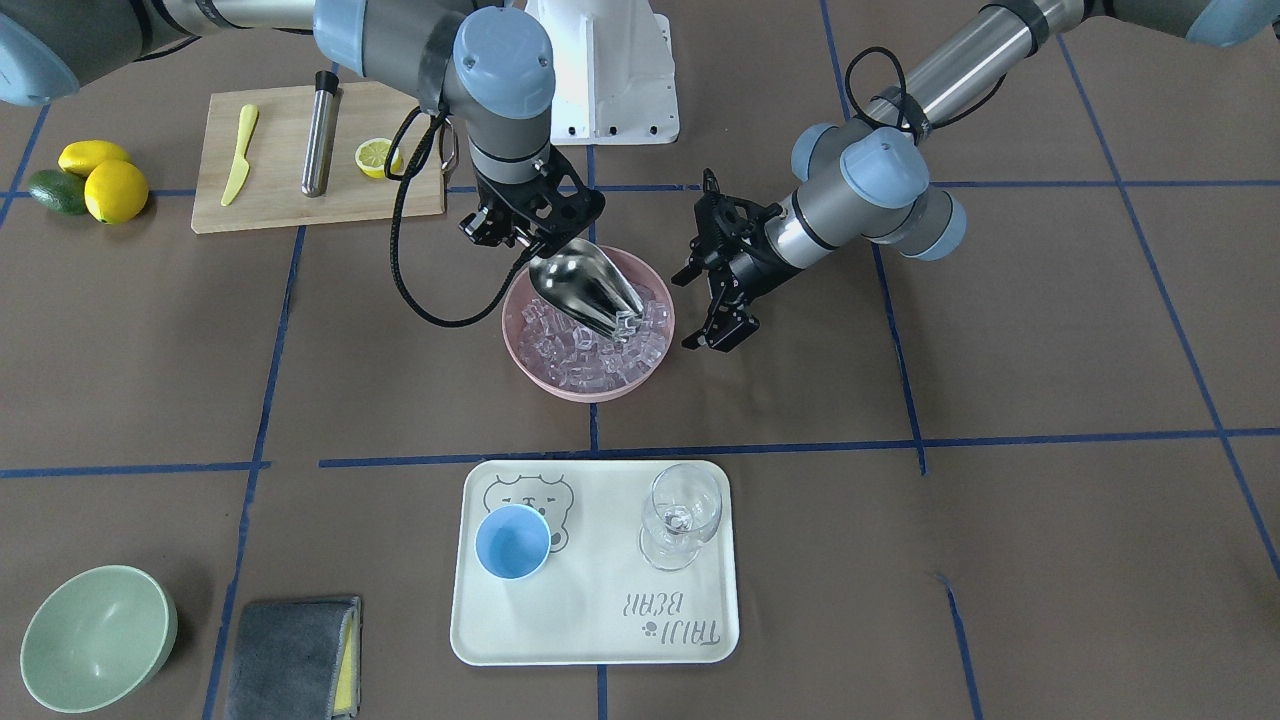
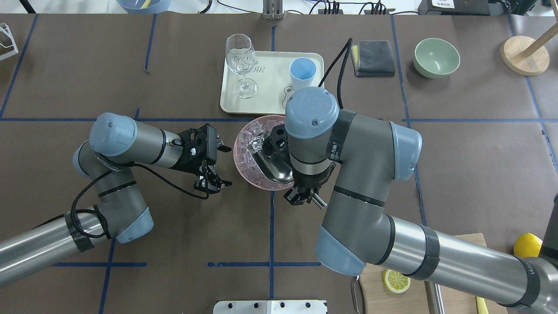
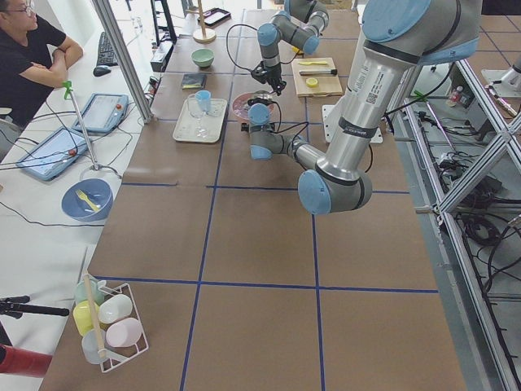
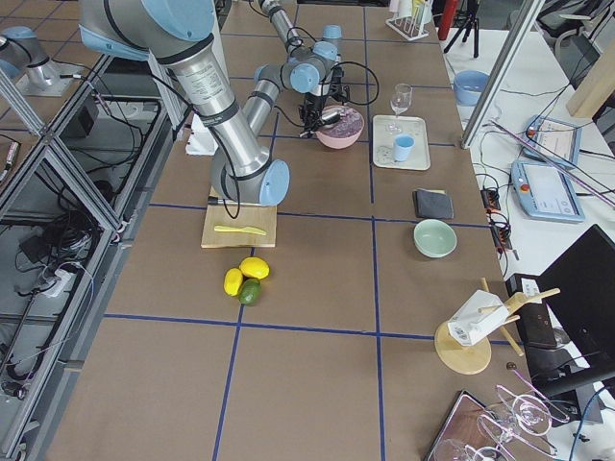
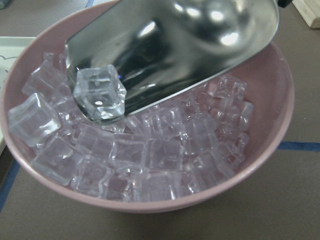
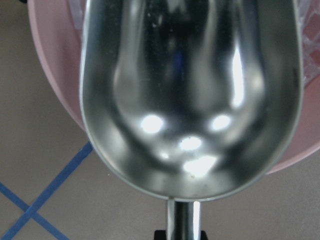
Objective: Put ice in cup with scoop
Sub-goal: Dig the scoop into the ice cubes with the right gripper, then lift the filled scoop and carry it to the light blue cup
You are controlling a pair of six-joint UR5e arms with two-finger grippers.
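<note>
My right gripper (image 1: 515, 238) is shut on the thin handle of the steel scoop (image 1: 580, 283). The scoop's trough tilts down into the heap of clear ice cubes (image 1: 590, 355) in a pink bowl (image 1: 520, 350). In the left wrist view one cube (image 5: 98, 92) lies at the scoop's (image 5: 170, 45) lip. The right wrist view shows the shiny trough (image 6: 190, 90), with no ice in its rear part. My left gripper (image 1: 692, 310) is open and empty, just beside the bowl. The light-blue cup (image 1: 512, 541) stands upright on a cream tray (image 1: 600, 640), apart from the bowl.
A clear stemmed glass (image 1: 682, 515) stands on the tray beside the cup. A cutting board (image 1: 270, 205) holds a yellow knife, a steel cylinder (image 1: 320, 135) and a lemon half. Lemons and an avocado (image 1: 60, 190), a green bowl (image 1: 95, 640) and a grey cloth (image 1: 290, 655) lie around.
</note>
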